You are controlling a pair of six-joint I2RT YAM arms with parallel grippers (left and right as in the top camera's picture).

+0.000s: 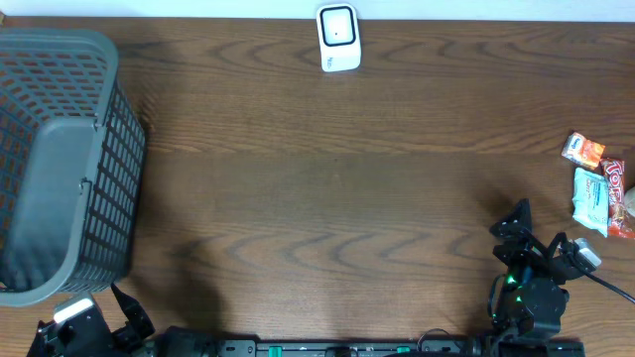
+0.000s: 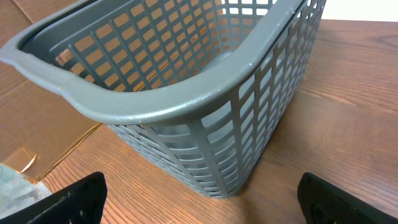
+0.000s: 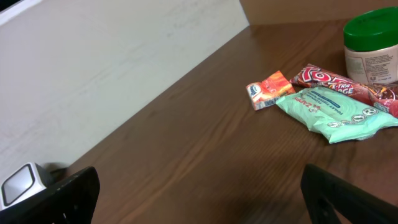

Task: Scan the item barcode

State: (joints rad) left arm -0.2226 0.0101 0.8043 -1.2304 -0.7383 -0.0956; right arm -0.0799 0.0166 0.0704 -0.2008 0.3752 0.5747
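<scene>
Left gripper (image 2: 205,208) and right gripper (image 3: 205,199) are held spread, empty. Mint-green packet (image 3: 333,112), red bar (image 3: 336,81) and orange packet (image 3: 268,89) are bunched far right of the scanner (image 1: 338,38). Risk judged: two packets may be pinched together, or the glossy film may be dropped.

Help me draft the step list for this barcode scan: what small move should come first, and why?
Probably reach the right end effector toward the pale green packet. It is open and empty, the packet lies flat close in front of it, and the scanner stands at the far edge of the table, so an item has to be picked up first.
</scene>
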